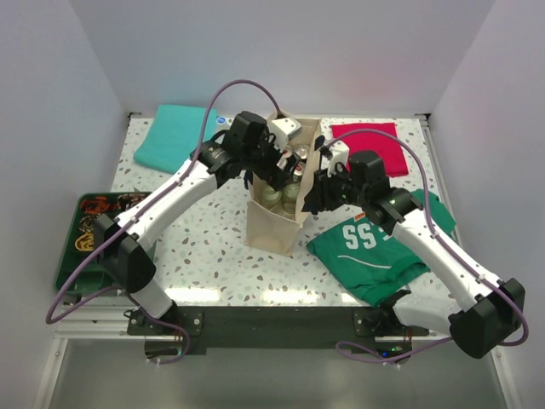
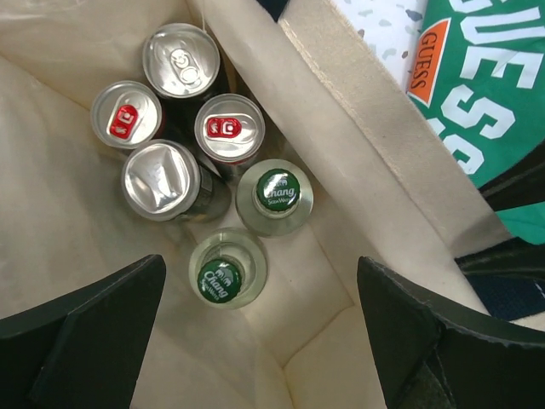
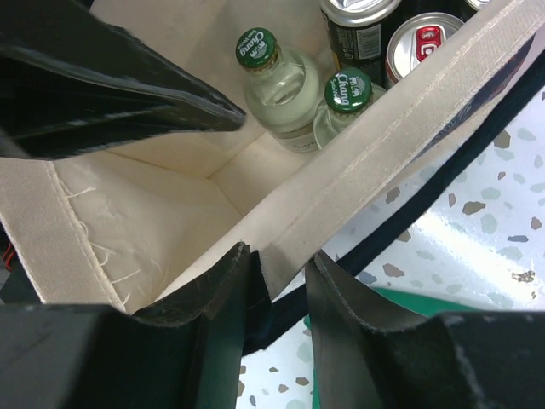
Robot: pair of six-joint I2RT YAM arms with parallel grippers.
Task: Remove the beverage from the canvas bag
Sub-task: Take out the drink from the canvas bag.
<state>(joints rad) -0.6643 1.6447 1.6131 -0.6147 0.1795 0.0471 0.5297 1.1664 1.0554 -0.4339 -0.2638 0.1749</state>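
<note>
My right claw (image 3: 281, 262) was clenched on the rim of the canvas bag (image 3: 426, 94), the cloth pinched between both fingers. My left claw (image 2: 260, 281) gaped wide over the bag's mouth, holding nothing. Only its camera showed all four cans (image 2: 162, 177) beside two green-capped bottles (image 2: 275, 194). The overhead view showed the bag upright mid-table (image 1: 213, 256).

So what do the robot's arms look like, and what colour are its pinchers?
Both the left arm and right arm are smooth white tubes with chunky black joints. A purple cable loops along each. The left gripper and right gripper are black, with two flat wedge-shaped fingers. Each wrist carries a small white block.
</note>
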